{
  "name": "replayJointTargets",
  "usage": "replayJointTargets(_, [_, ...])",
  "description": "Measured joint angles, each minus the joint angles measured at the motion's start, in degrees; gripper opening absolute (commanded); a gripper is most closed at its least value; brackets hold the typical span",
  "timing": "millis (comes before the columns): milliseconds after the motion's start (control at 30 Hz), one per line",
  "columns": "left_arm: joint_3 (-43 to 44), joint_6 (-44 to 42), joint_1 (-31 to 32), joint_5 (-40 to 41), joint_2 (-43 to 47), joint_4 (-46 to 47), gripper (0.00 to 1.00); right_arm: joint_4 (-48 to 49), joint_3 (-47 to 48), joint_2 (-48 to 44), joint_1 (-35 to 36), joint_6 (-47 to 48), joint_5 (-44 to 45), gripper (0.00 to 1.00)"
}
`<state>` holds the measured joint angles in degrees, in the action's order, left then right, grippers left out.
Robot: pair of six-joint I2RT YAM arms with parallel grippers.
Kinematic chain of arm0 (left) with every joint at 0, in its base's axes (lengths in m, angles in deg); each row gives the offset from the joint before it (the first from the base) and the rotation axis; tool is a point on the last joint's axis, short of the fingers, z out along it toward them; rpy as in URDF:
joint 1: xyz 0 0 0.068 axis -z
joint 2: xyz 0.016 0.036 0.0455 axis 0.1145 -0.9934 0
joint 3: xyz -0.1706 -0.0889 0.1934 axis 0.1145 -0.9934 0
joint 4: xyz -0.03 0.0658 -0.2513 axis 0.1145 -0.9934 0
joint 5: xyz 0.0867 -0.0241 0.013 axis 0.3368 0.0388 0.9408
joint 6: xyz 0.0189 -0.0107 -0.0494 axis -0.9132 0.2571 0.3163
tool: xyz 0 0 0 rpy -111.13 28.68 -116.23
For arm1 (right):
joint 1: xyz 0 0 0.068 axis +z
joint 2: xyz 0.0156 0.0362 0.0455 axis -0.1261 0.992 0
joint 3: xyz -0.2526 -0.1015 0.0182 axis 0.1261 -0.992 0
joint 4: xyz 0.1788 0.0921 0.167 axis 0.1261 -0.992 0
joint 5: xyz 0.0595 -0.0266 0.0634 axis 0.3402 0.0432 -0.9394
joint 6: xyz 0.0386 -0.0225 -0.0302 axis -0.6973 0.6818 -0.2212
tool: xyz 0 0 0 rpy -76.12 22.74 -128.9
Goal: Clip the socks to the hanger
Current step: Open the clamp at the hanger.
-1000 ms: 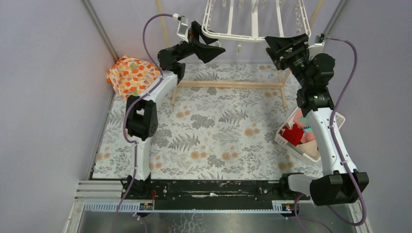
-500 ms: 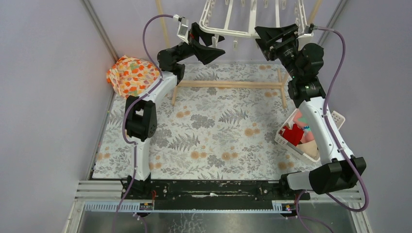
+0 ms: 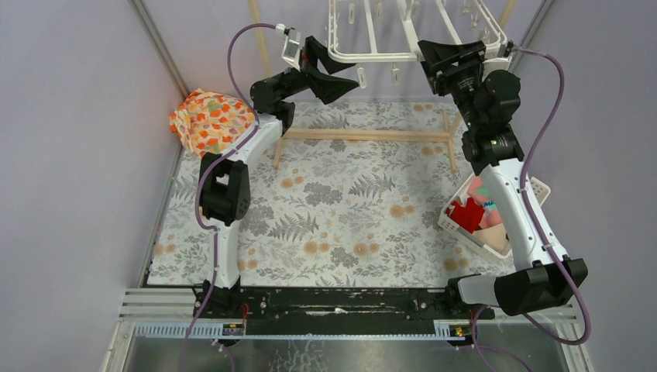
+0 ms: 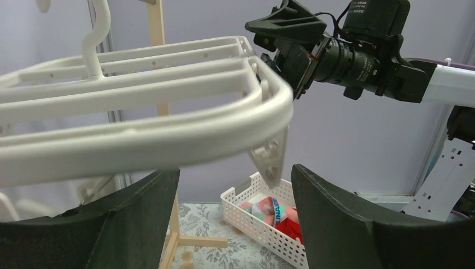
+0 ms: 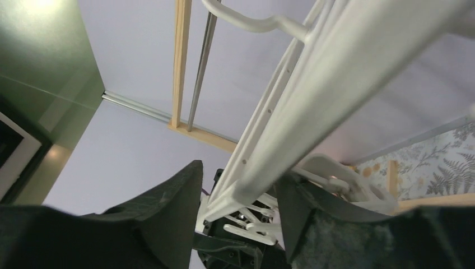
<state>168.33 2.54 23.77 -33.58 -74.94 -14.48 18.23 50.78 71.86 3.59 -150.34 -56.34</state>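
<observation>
Nearest the arm bases, on the grey fern-printed table cover (image 3: 341,209), a white slatted plastic basket (image 3: 455,226) sits at the right, beside the right arm. All the socks lie in it, soft and crumpled: the bright red sock (image 3: 467,215), the pink sock with a teal patch (image 3: 486,203) and the tan and brown sock (image 3: 496,237). Only the left wrist view shows lettering on the teal patch, too small there to read.

Farther back stand the light wooden stand (image 3: 364,135) and, at the left, the orange-flowered cloth bundle (image 3: 211,120).

Above the far edge hangs the white plastic drying hanger (image 3: 372,56), a rectangular frame of smooth rounded bars with small clips dangling from its rim. The left gripper (image 3: 350,71) is at its near left corner. Its wrist view shows the black fingers spread wide, the curved rim crossing above them and one triangular clip hanging between. The right gripper (image 3: 428,60) is at the near right corner. Its wrist view shows a white bar filling the gap between the fingers, which are open; from above that gap is hidden.
</observation>
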Motion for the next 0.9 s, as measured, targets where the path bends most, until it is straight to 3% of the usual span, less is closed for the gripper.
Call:
replayJointTargets(133, [-0.3, 0.9, 0.0, -0.2, 0.3, 1.5, 0.81, -0.1, 0.2, -0.2, 0.0, 0.8, 1.2, 0.21])
replayJointTargets(267, [-2.4, 1.1, 0.0, -0.7, 2.0, 1.8, 0.81, -3.5, 0.2, 0.2, 0.0, 0.5, 2.6, 0.0])
replayJointTargets(733, [-3.6, 2.3, 0.0, -0.8, 2.9, 3.5, 0.81, -5.1, 0.2, 0.9, 0.0, 0.7, 3.0, 0.0])
replayJointTargets(900, [-8.0, -0.3, 0.4, 0.1, 4.7, 2.3, 0.81, -5.0, 0.2, 0.9, 0.0, 0.7, 3.0, 0.0])
